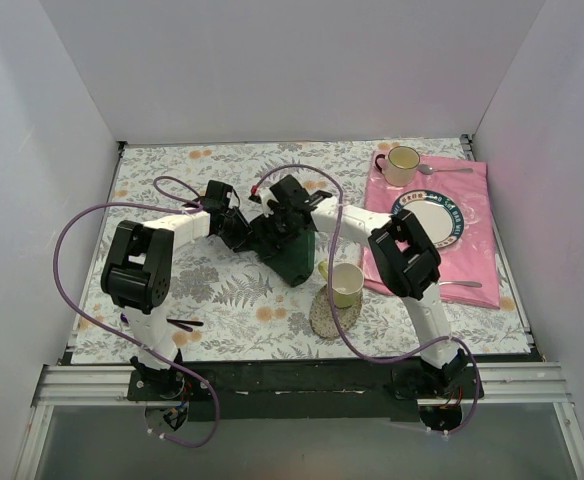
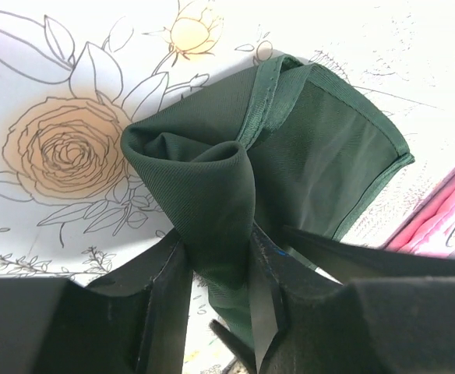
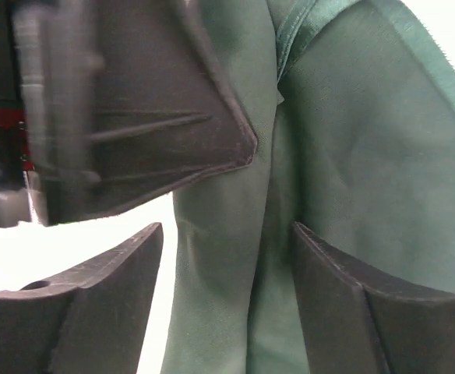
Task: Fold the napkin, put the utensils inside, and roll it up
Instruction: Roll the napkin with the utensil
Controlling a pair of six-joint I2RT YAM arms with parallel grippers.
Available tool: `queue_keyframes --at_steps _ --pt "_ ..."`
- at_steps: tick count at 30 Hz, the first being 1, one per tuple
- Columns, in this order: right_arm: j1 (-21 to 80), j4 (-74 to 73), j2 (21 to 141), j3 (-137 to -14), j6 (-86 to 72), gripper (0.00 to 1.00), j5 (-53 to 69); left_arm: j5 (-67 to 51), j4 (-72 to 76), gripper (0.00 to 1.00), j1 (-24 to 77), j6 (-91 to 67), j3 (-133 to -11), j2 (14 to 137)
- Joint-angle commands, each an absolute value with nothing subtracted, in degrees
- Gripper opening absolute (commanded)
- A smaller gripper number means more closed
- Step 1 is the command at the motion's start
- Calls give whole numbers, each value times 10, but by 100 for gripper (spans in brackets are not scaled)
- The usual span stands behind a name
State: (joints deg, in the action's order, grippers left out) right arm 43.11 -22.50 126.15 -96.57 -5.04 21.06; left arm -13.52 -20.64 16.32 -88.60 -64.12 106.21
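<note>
White walls stand around the table [image 1: 152, 180] with its flower-printed cover. Left of the middle, the left pincer [image 2: 216, 292] is pressed together on a bunched fold of the napkin [image 2: 321, 156]. The napkin is lifted a little in the middle of the table, with its hemmed part hanging open toward the right. Just to the right, the right pincer [image 3: 227, 296] stands spread, with a hanging strip of the same cloth between its fingers but, as I judge, not squeezed. The cloth looks light and very soft, so it will sag and crumple. It is better to take it at the stitched hem or a corner, where it is firmer, and to pull it flat with both arms. Further right stand a cup [image 1: 346, 284] and the pink cloth [image 1: 472, 240]. I cannot find the blue fork.
</note>
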Motion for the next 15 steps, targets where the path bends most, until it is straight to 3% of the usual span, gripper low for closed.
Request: queue_keyframes --at_steps 1,6,9,12,15 --pt "486 -253 1217 -965 -2 75 -25 -118 -236 29 165 -871 -636 1033" --pt "528 -243 1228 -967 19 78 -113 -126 -238 29 165 -875 -641 1039" --pt "541 -242 1249 -968 22 74 -134 -128 -240 29 165 -877 -643 1038" --pt "538 -234 1255 -952 11 55 -137 -122 -248 38 164 -877 -647 1033" --pt "530 -208 1241 -919 10 39 -111 -112 -251 57 165 -874 -642 1018"
